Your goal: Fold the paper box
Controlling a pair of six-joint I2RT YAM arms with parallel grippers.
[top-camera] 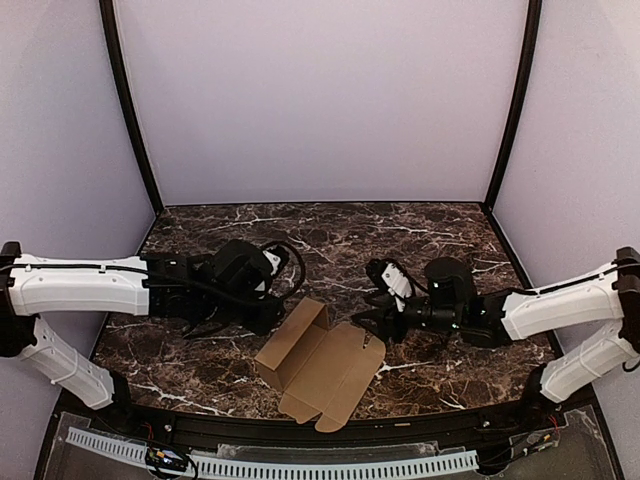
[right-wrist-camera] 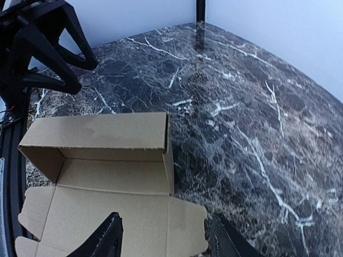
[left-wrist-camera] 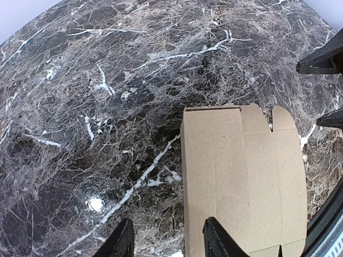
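The left claw (top-camera: 268,318) hangs over the tabletop (top-camera: 400,230) with its two dark fingers (left-wrist-camera: 122,242) spread and nothing pinched between them; in its own wrist view the gap frames bare marble and the left-hand edge of the paper box (left-wrist-camera: 241,182). The right claw (top-camera: 372,325) is likewise spread and holds nothing, and in its wrist view its fingers (right-wrist-camera: 110,238) stand on either side of the right-hand edge of the box's flat front panel, above it rather than gripping it. The two claws face each other from either side of the box, the left one just beside its upright part and the right one just beside the flat panel's edge; whether either touches the cardboard cannot be told. The paper box (top-camera: 315,365) lies near the middle of the tabletop's near edge, turned at an angle to that edge. It is plain tan cardboard and only partly folded: one long wall (right-wrist-camera: 96,134) stands upright with a short end flap turned in beside it, while the wide panel and its rounded tabs lie flat, reaching towards the near edge. The tabletop is dark marble with white veins, and pale lilac walls (top-camera: 320,100) close it in on the far side and both ends.
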